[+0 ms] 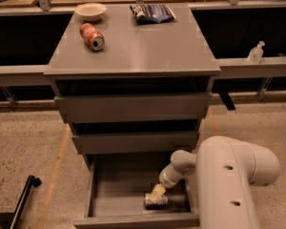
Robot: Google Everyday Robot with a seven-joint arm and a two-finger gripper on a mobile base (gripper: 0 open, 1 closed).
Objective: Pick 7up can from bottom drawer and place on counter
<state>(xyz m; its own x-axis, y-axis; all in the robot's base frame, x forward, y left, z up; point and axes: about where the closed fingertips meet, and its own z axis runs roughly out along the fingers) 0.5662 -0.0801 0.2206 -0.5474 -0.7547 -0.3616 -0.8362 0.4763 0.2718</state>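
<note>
The bottom drawer (112, 190) is pulled open at the foot of the grey cabinet. The 7up can (155, 201) lies on its side on the drawer floor near the front right; only its silvery body shows. My gripper (157, 192) reaches down into the drawer from the white arm (229, 175) at the right, its pale fingers right at the top of the can. The counter (143, 42) is the cabinet's flat grey top.
On the counter lie a red-orange soda can (92, 36), a white bowl (90, 10) and a blue chip bag (151, 13). Two shallower drawers (133, 109) above stand slightly open. A grey ledge (257, 67) with a small bottle (255, 52) runs to the right. A black bar (21, 199) is at the lower left.
</note>
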